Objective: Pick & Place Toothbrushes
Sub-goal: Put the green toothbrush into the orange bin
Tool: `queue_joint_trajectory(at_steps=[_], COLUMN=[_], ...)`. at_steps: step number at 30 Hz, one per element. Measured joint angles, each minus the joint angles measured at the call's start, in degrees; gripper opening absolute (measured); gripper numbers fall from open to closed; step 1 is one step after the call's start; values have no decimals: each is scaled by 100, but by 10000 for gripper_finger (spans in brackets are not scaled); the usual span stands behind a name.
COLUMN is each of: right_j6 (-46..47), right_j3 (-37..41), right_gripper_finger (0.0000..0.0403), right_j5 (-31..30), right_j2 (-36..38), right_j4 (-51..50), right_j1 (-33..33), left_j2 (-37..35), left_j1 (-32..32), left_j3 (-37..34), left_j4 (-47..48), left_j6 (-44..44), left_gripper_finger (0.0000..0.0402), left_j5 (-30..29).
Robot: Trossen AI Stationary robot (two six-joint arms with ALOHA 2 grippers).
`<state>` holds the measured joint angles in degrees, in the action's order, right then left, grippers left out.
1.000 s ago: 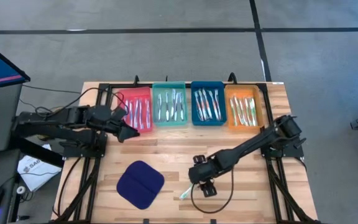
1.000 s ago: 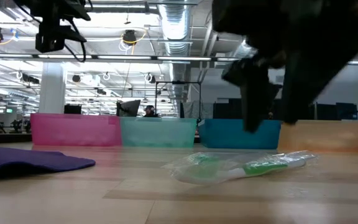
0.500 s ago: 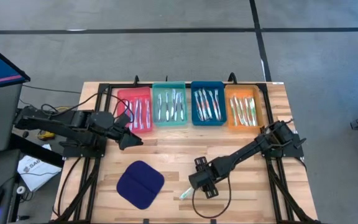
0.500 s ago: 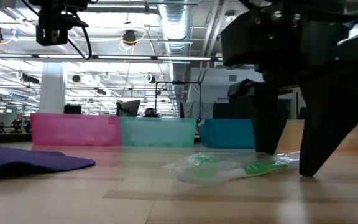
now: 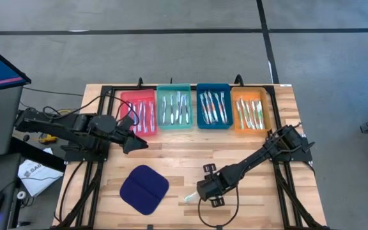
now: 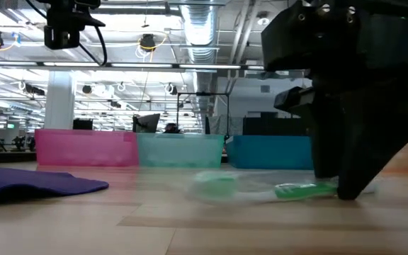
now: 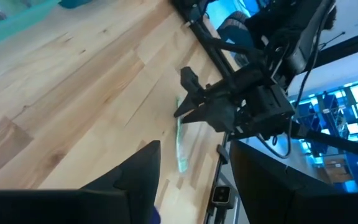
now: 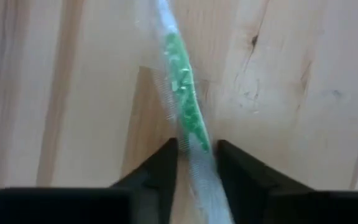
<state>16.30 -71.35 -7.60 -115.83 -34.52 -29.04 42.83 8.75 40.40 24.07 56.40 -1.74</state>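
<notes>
My right gripper point(image 5: 204, 193) is down on the lone wrapped toothbrush point(image 6: 261, 190) near the front edge of the tabletop point(image 5: 171, 153).
In the right wrist view its two fingers point(image 8: 160, 168) are still apart on either side of the clear-wrapped, green-accented toothbrush, which lies flat on the wood just beside the dark blue cloth pad point(image 5: 144, 188); I read that as still closing on it. My left gripper point(image 5: 135, 142) hangs above the tabletop in front of the red tray point(image 5: 139, 112), fingers parted, holding nothing. The other toothbrushes point(image 5: 211, 107) lie in the red, teal point(image 5: 174, 107), blue point(image 5: 213, 107) and orange point(image 5: 252, 110) trays along the far edge.
</notes>
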Motion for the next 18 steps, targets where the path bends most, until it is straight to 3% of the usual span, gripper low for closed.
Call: queue_joint_trajectory(at_steps=[5,11,18], right_j6=[9,791,1508], right_j3=[-1,-2,-292], right_gripper_finger=[19,33,13], right_j5=[285,329,574], right_j2=[2,2,-53], right_j4=[-31,-35,-259], right_j1=[20,33,73], left_j2=[0,0,0], left_j1=[0,-2,-4], left_j3=[0,0,0], left_j4=[-105,-150,-204], left_j6=[5,5,5], left_gripper_finger=[187,187,187], left_j5=[-33,-132,-133])
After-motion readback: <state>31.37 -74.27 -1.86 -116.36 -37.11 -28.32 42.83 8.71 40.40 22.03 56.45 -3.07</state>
